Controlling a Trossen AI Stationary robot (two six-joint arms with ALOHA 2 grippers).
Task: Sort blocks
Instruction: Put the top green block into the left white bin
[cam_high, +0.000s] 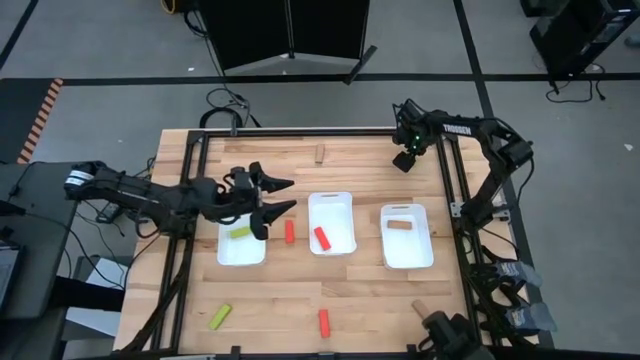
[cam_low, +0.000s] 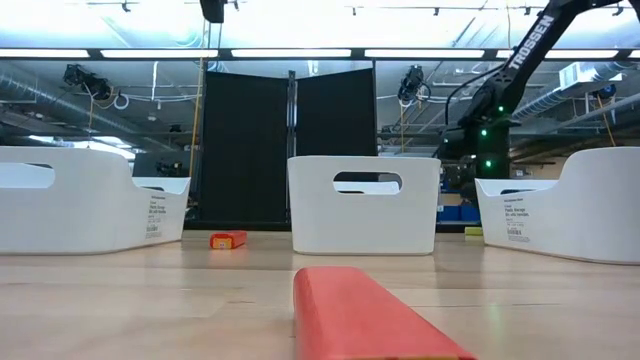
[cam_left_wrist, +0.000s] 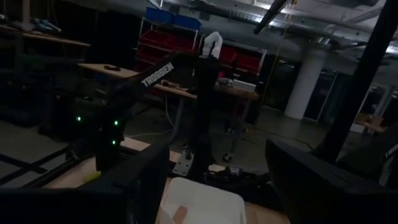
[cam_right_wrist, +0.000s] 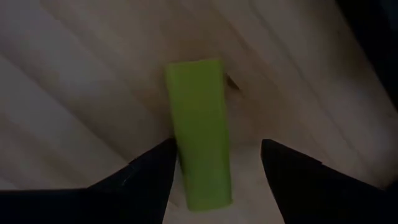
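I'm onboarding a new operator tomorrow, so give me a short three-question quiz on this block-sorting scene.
1. True or false: the middle tray holds a brown block.
2. Which block lies on the table between the open right claw's fingers? A: red. B: green. C: brown.
3. Fill in: the loose red block lies between the left tray and the ___ tray.

Key: 1 false, it holds a red block. 2 B, the green block. 3 middle.
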